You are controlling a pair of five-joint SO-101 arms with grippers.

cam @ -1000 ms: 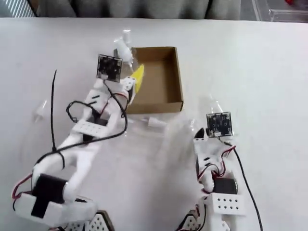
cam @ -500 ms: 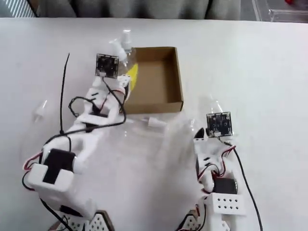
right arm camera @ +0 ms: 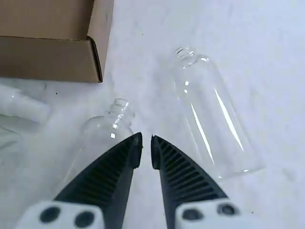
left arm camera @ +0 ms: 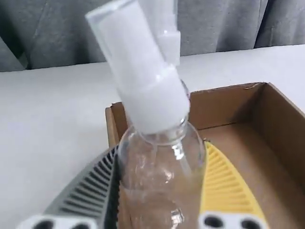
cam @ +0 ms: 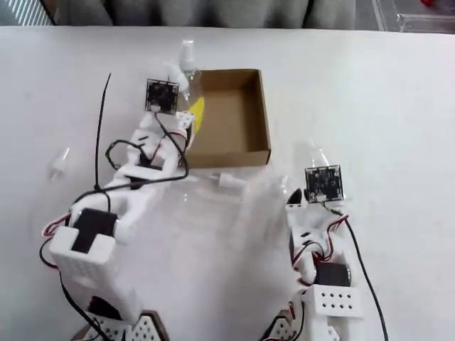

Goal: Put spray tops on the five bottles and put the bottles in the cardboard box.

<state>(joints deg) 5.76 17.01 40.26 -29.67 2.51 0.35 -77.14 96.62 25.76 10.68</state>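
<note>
A clear bottle (left arm camera: pixel 157 162) with a white spray top (left arm camera: pixel 143 86) on it stands tilted between the grey and yellow fingers of my left gripper (left arm camera: pixel 159 200), which is shut on it. In the high view this bottle (cam: pixel 183 67) is over the left wall of the cardboard box (cam: pixel 245 153), held by the left gripper (cam: pixel 189 108). My right gripper (right arm camera: pixel 143 150) is slightly open with nothing in it, just above two topless clear bottles lying on the table: a small one (right arm camera: pixel 107 129) and a larger one (right arm camera: pixel 217 119).
One loose spray top (cam: pixel 231 181) lies in front of the box, another (cam: pixel 59 163) far left on the table. The box corner (right arm camera: pixel 71 57) is near the right gripper. The box floor (left arm camera: pixel 238 157) is bare cardboard.
The left arm's lower part has moved toward the box, and its gripper has kept the bottle at about the same spot by the box's left wall. The right arm has not moved.
</note>
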